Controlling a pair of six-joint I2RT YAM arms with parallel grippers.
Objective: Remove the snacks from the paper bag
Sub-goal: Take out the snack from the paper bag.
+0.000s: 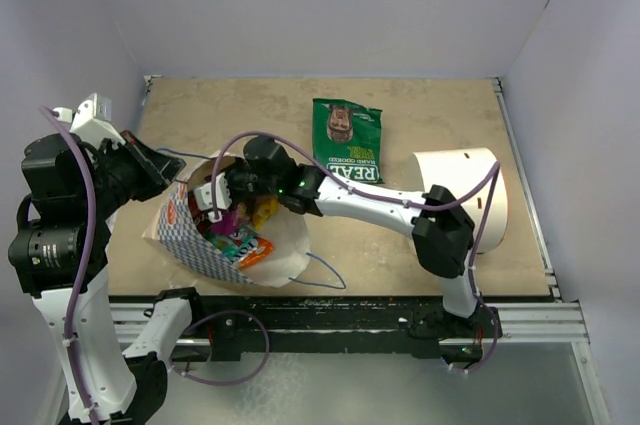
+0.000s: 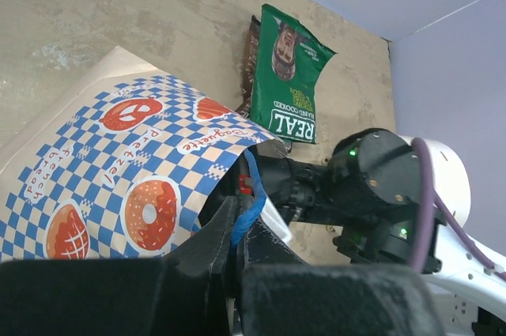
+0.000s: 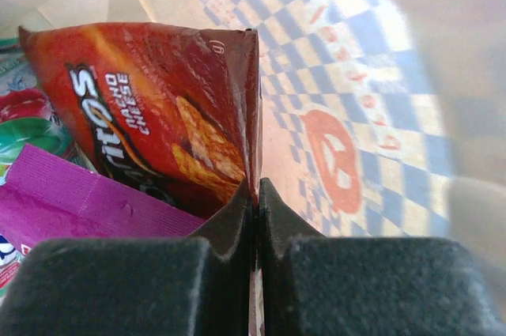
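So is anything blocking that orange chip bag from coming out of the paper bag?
Nothing visible does. The right end effector is shut on the edge of the orange chip packet inside the paper bag. The left end effector pinches the bag's blue handle, and its mouth stands open.

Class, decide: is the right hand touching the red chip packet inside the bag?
Touching. The right wrist view shows the right hand pinched shut on the red chip packet at its edge.
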